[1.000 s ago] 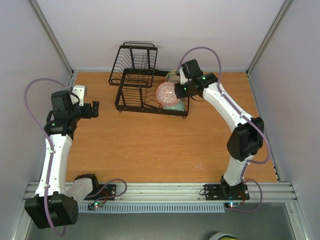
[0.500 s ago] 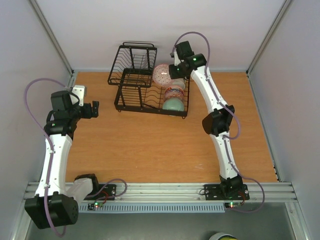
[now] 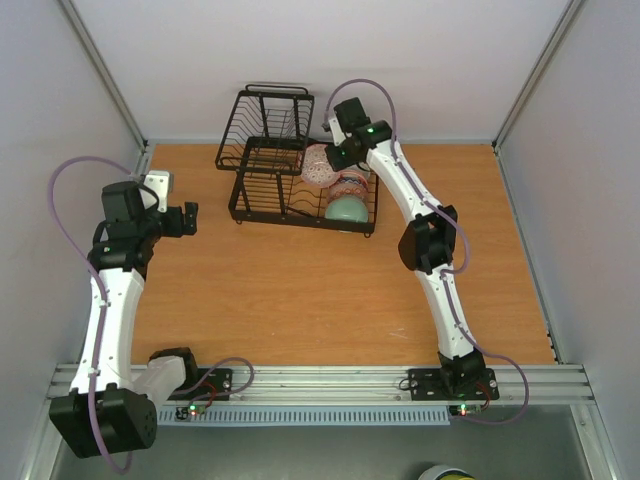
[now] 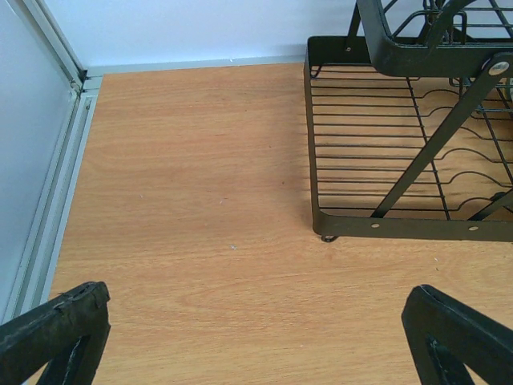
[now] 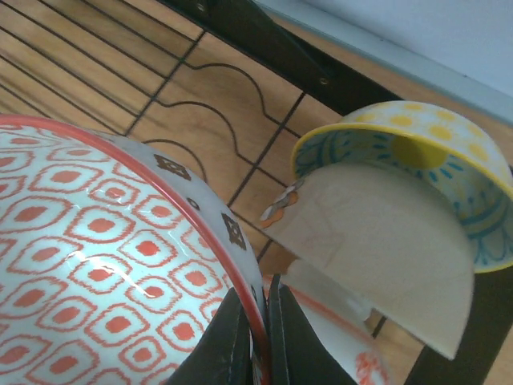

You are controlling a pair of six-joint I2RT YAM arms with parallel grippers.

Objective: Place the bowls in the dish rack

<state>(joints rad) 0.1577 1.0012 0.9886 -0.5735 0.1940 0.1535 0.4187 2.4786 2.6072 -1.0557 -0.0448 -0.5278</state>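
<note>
Seen from my right claw (image 5: 256,341), the held bowl (image 5: 96,265) spreads out to its left, rim caught between the fingers, above the floor wires of the dish rack (image 3: 262,190). Just beyond the claw and to its right, a second bowl (image 5: 401,200) stands on edge in the rack, apart from the held one. A third bowl (image 5: 361,361) lies under that, close by the claw's right side. In the top view a fourth bowl (image 3: 345,209) sits in the rack on the claw's base side. My left claw (image 4: 256,341) hangs over bare desk (image 4: 176,200), with the rack ahead and to its right, not touching.
</note>
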